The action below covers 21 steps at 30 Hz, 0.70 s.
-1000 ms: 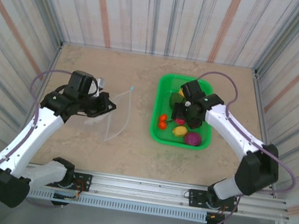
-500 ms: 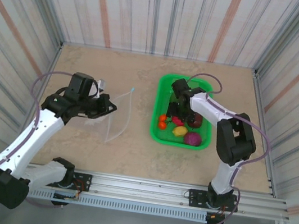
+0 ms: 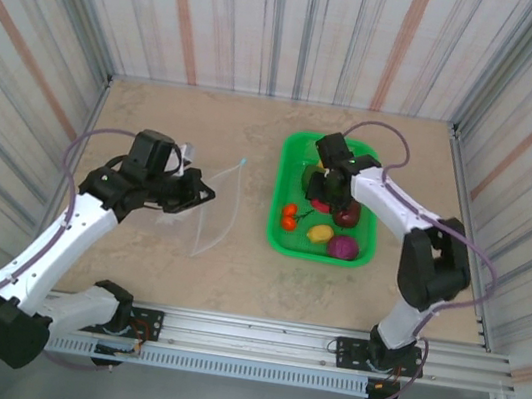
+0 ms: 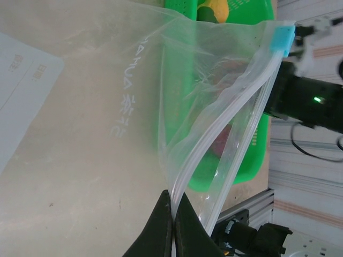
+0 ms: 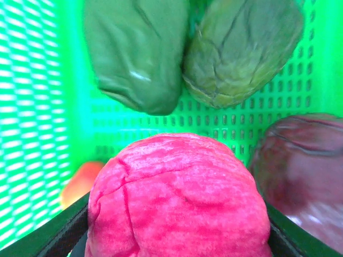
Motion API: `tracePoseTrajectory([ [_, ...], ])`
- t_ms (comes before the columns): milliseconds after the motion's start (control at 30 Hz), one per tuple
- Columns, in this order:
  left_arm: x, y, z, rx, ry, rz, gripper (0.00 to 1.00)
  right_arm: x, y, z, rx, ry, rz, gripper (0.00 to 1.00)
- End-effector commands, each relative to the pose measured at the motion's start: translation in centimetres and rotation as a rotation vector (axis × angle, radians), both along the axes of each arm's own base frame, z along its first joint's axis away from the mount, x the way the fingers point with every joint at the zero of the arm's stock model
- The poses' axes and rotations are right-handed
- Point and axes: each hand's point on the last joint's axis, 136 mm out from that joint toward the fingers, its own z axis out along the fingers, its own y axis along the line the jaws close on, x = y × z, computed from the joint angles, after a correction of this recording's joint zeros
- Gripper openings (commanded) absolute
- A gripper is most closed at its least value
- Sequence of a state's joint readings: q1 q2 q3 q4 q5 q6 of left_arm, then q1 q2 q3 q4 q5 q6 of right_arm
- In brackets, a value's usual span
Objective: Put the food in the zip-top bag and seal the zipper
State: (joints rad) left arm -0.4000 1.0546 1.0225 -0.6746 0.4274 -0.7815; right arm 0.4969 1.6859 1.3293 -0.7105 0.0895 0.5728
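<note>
The clear zip-top bag (image 3: 209, 213) hangs open at centre left. Its zipper (image 4: 225, 128) carries a light-blue slider (image 4: 282, 38). My left gripper (image 4: 174, 206) is shut on the bag's mouth edge and holds it up. The food lies in the green basket (image 3: 280, 194). My right gripper (image 5: 177, 214) reaches down into the basket, and its black fingers (image 5: 59, 230) press both sides of a magenta fruit (image 5: 177, 198). Two green vegetables (image 5: 136, 53) lie beyond it, a dark red piece (image 5: 305, 160) to the right and an orange one (image 5: 80, 182) to the left.
A yellow fruit (image 3: 320, 233), a purple one (image 3: 343, 246) and orange-red pieces (image 3: 289, 215) sit in the basket's near half. Striped walls close in the table on three sides. An aluminium rail (image 3: 274, 341) runs along the near edge.
My right gripper has shifted within the basket and its jaws have narrowed onto the magenta fruit. The left arm has carried the bag slightly to the right.
</note>
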Motion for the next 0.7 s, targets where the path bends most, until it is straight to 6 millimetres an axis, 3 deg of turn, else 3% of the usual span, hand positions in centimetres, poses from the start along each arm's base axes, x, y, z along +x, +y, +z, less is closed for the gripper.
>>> tracePoseTrajectory([
  [0,0.8,-0.8,2.7,-0.054,-0.040,0.015,0.00,-1.2,1.2,7.1,0.111,-0.165,0.073,0.58],
  [200,1.8,-1.4,4.6,-0.116,-0.035,0.061,0.00,-6.7,8.4,17.7,0.445,-0.333,0.342,0.61],
  [300,2.1,-1.9,4.9,-0.147,-0.021,0.067,0.00,-10.2,11.9,21.6,0.575,-0.376,0.464,0.61],
  [467,1.9,-2.4,6.0,-0.161,-0.040,0.067,0.00,-12.6,15.2,25.3,0.792,-0.371,0.530,0.62],
  [667,1.5,-2.4,8.1,-0.165,-0.086,0.075,0.00,-12.8,18.1,26.3,0.858,-0.354,0.539,0.62],
])
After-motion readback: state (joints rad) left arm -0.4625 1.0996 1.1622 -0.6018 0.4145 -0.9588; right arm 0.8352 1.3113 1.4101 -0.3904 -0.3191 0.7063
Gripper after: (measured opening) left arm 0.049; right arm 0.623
